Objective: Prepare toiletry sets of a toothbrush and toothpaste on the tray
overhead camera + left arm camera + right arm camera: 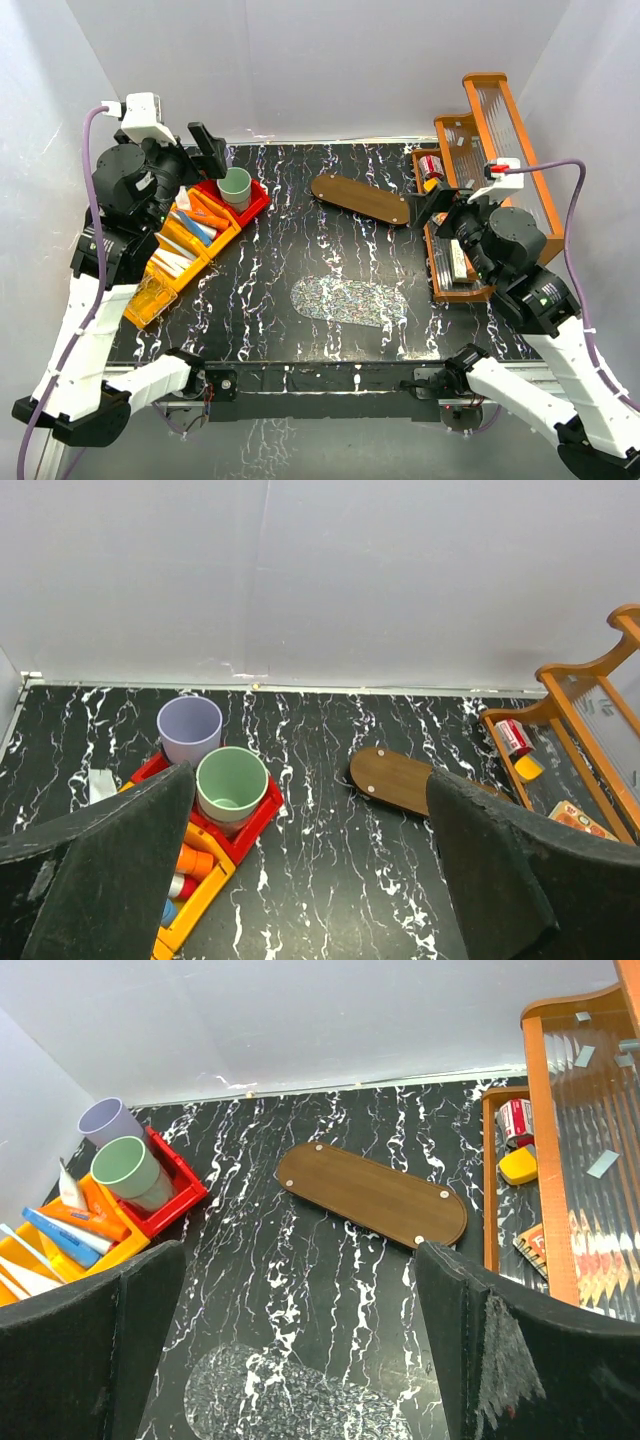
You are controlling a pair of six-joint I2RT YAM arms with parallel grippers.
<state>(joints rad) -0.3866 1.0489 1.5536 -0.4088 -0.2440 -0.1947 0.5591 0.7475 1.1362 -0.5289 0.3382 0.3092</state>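
A green cup [236, 187] stands in a red bin [256, 206] at the left, with a lilac cup [189, 728] just behind it. Beside them, yellow bins [185, 250] hold blue [62, 1237] and orange [88, 1222] toothpaste tubes and slim pale toothbrushes [22, 1276]. A brown oval tray [360, 198] lies bare at the back middle. My left gripper [210, 150] hangs open above the bins, nothing between its fingers [100, 880]. My right gripper [433, 205] is open too, raised by the tray's right end.
A speckled, marble-patterned oval tray [348, 300] lies on the black table nearer the front. A wooden rack [500, 130] along the right side holds a red can [516, 1120], a yellow item [518, 1165] and small packets. White walls close in the table.
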